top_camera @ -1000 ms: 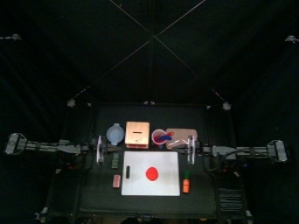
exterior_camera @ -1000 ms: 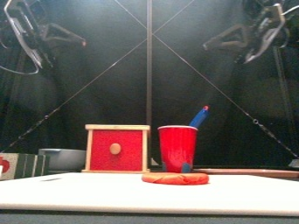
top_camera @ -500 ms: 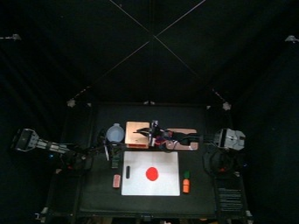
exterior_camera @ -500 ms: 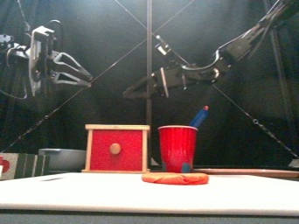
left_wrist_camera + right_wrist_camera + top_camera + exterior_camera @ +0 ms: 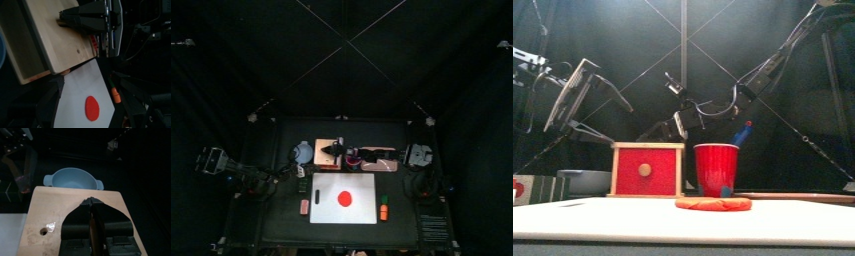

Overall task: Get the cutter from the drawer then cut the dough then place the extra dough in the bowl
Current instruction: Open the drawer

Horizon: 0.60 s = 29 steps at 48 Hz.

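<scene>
The pale wooden box with its red drawer front stands behind the white board. A flat red dough disc lies on the board's middle. My right gripper reaches in from the right and hangs just above the box's top, jaws shut with nothing in them. The blue-grey bowl sits to the left of the box. My left gripper hangs high at the far left, open and empty. No cutter shows.
A red cup with a blue knife stands right of the box. An orange toy lies at the board's right edge and a pinkish one at its left edge.
The right arm swung in from the right side to over the box. The left arm came down lower and its jaws opened.
</scene>
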Each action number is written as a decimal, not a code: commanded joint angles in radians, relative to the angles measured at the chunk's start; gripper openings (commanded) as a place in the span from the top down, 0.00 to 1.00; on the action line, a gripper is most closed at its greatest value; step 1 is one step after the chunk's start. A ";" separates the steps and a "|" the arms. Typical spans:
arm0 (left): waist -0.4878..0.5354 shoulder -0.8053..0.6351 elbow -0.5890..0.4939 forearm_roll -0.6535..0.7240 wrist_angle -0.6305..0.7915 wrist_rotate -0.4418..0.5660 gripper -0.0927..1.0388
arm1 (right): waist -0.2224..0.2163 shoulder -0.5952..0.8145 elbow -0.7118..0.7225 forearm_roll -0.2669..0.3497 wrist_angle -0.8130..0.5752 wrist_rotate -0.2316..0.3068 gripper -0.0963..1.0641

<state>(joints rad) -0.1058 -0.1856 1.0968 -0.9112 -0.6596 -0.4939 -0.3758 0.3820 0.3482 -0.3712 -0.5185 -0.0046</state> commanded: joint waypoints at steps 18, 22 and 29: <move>0.055 0.235 -0.143 -0.020 -0.011 -0.224 0.01 | 0.002 -0.008 -0.017 -0.025 0.014 -0.002 0.93; 0.072 0.258 -0.161 -0.026 -0.012 -0.227 0.02 | 0.005 -0.008 -0.018 -0.025 0.014 -0.002 0.93; 0.091 0.284 -0.183 -0.035 -0.014 -0.225 0.08 | 0.005 -0.009 -0.021 -0.023 0.014 -0.002 0.93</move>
<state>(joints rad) -0.0261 0.0966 0.9373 -0.9434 -0.6642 -0.7210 -0.3728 0.3881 0.3390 -0.3942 -0.5062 -0.0046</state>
